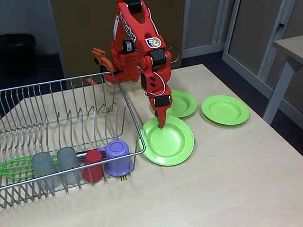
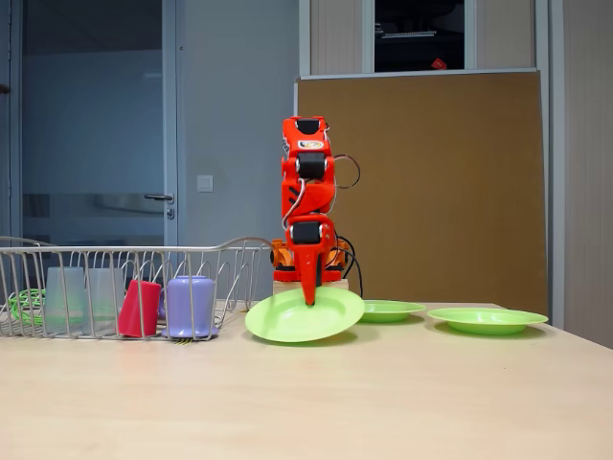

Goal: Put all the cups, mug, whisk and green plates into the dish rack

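Table [image 1: 246, 179]: jaws [image 1: 162, 124] pinch tilted green plate [image 1: 170, 142]

The silver wire dish rack [image 1: 66, 137] holds cups only along its front wall; its prong rows behind stand free. Open pale wooden table [image 1: 236, 179] lies right of the three lime-green plastic plates [image 1: 225, 109].

You get even, soft indoor light from above in both fixed views, with small glare spots on the held plate in the overhead one. Faint shadow under the tilted lime-green round plastic plate [image 2: 305, 315] on the pale wooden table [image 2: 402, 402]. Both sharp; dim far doorway left.
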Robot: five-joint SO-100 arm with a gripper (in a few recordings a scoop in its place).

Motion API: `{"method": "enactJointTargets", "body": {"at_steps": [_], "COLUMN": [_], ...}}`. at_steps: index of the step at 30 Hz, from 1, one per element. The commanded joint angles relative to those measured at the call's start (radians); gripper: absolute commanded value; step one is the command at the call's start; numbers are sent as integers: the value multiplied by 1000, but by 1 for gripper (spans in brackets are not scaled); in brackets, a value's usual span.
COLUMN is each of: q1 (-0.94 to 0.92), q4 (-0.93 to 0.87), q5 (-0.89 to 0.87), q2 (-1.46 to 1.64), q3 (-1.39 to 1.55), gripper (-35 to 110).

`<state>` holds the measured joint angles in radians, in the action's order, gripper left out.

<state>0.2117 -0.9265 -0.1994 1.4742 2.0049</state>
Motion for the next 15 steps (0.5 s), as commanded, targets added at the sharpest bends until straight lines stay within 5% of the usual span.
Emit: {"method": "enactJointTargets", "body": {"at_steps": [1,15], "q1": [34,71], "q4": [-101,-414], "q5": [3,23], "q2": [71,64], "q3": [-78,-422], "gripper": [0,0]}}
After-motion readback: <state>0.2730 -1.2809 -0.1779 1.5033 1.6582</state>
